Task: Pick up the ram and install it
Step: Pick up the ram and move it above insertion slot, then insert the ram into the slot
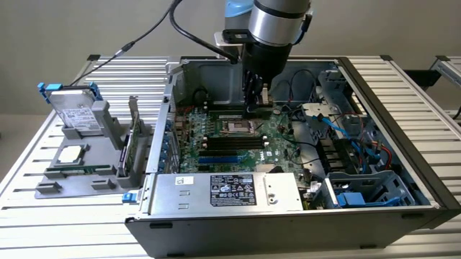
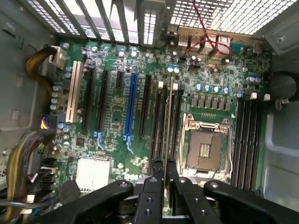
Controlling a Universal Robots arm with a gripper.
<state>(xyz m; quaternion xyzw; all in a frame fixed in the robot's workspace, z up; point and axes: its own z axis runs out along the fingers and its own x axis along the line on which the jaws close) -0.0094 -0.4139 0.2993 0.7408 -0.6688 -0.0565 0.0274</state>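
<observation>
My gripper (image 2: pixel 163 164) is shut on the ram (image 2: pixel 168 119), a thin stick that the wrist view sees edge-on, running away from the fingertips. The ram lies in line with the black memory slots (image 2: pixel 159 122) beside the CPU socket (image 2: pixel 205 149), low over them; whether it touches a slot I cannot tell. In the exterior view the gripper (image 1: pixel 253 108) reaches straight down into the open computer case (image 1: pixel 288 226), just above the far part of the green motherboard (image 1: pixel 230 148).
More memory slots (image 2: pixel 247 135) lie on the other side of the socket, and long expansion slots (image 2: pixel 133 107) run parallel. A grey holder at the exterior view's left carries a hard drive (image 1: pixel 75 114) and an upright expansion card (image 1: pixel 133 135). A power supply (image 1: pixel 230 191) and cables (image 1: pixel 353 135) crowd the case.
</observation>
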